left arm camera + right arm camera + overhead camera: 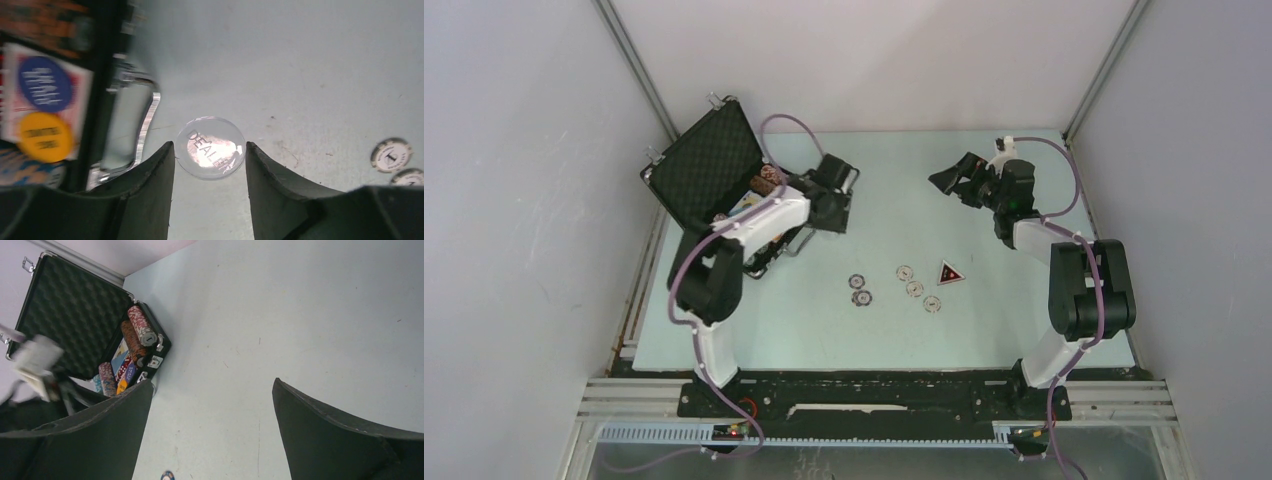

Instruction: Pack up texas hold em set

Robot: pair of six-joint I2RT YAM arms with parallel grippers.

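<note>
The black case stands open at the back left, with rows of chips and card decks inside. My left gripper is just right of the case and shut on a clear round DEALER button, pinched by its edge between the fingertips above the table. A blue button and a yellow button lie on the cards in the case. Several loose chips and a red triangular piece lie mid-table. My right gripper is open and empty at the back right. No die shows.
The case's silver handle sits just left of my left fingers. Two chips lie to the right in the left wrist view. A blue chip lies at the bottom edge of the right wrist view. Grey walls enclose the table.
</note>
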